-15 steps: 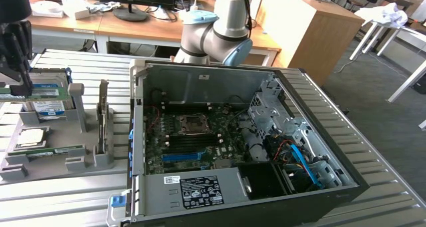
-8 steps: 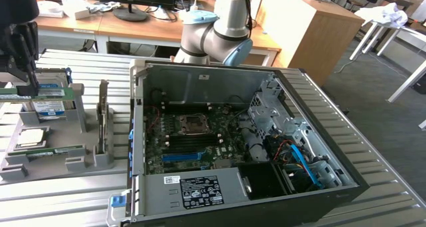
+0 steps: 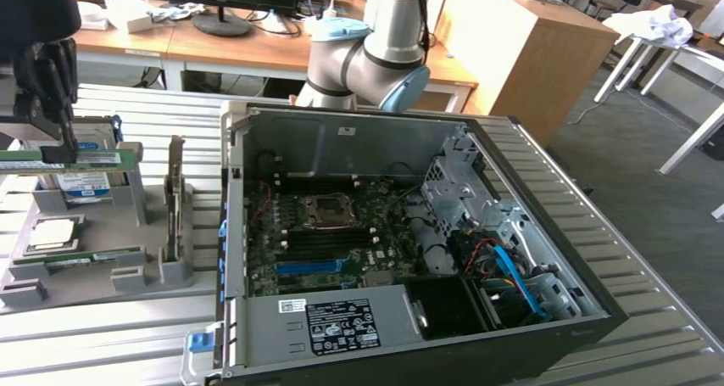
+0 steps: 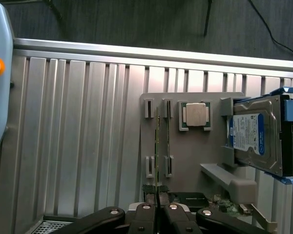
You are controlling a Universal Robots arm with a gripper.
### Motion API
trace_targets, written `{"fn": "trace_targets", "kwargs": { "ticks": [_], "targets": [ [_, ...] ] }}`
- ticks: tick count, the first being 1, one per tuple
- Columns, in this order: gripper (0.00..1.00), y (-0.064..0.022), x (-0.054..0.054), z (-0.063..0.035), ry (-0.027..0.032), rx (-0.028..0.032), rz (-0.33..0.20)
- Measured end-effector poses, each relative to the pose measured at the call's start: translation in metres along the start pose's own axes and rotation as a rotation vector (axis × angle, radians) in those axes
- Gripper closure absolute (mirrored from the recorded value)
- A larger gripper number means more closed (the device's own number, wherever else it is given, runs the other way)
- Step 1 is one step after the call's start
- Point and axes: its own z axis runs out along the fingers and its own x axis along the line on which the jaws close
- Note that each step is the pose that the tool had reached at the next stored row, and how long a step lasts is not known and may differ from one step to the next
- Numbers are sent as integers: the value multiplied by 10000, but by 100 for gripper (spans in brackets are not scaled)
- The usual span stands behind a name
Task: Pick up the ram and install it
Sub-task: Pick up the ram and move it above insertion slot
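Your gripper is clamped on the ram, holding it level over the grey holder at the exterior view's left, well apart from the open computer case on the slatted bench.

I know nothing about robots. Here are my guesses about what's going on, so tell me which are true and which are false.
1. The claw is shut on a green RAM stick. True.
2. That RAM stick is plugged into the motherboard. False: the claw holds it outside the computer case, over the grey holder tray at the exterior view's left.
3. The computer case is open, with its motherboard exposed. True.
4. The grey holder tray has nothing in it. False: a hard drive with a blue and white label stands in it, and a processor chip lies in it.
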Motion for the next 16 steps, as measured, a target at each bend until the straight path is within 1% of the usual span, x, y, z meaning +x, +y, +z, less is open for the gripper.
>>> {"fn": "trace_targets", "kwargs": {
  "ticks": [6,16],
  "targets": [
    [87,-47,2,-2,13,-1,1],
    [87,-99,6,-3,31,-2,1]
  ]
}}
